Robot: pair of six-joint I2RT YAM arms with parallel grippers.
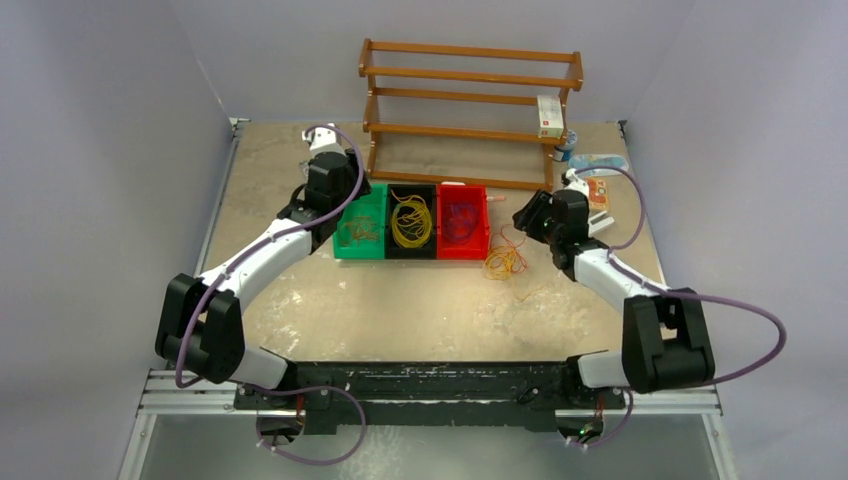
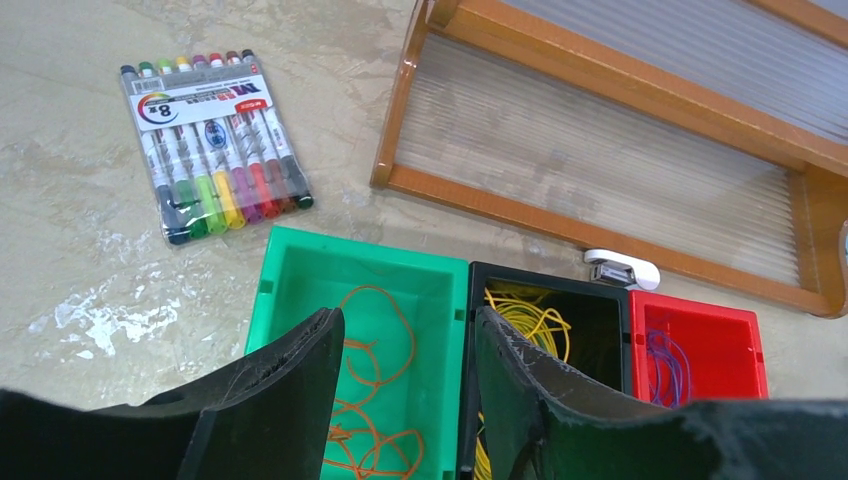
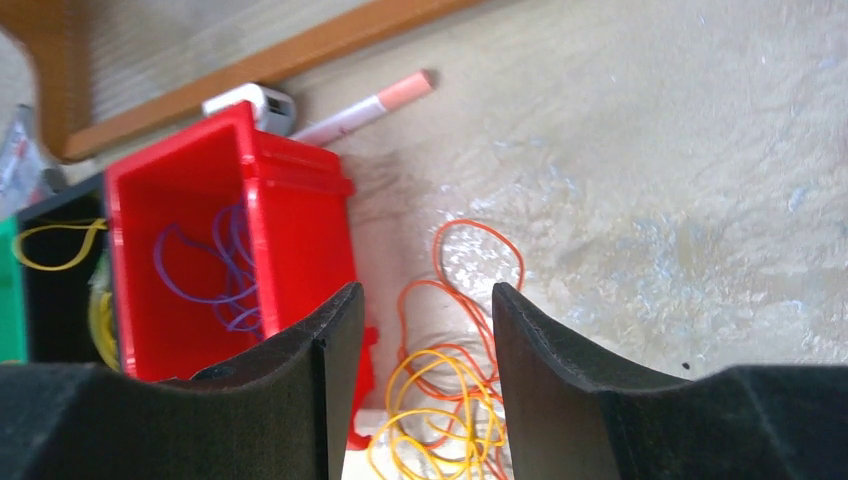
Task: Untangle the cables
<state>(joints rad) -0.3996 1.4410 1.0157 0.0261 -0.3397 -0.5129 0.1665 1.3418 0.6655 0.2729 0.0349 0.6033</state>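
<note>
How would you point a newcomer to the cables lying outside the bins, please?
Find the wooden rack, then the red bin in front of it. Just right of that bin, the loose cables lie on the table, orange and yellow mixed.

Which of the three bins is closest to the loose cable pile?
The red bin, rightmost in the row, holding purple loops; the orange-yellow pile lies beside it. The black bin and green bin sit farther left.
</note>
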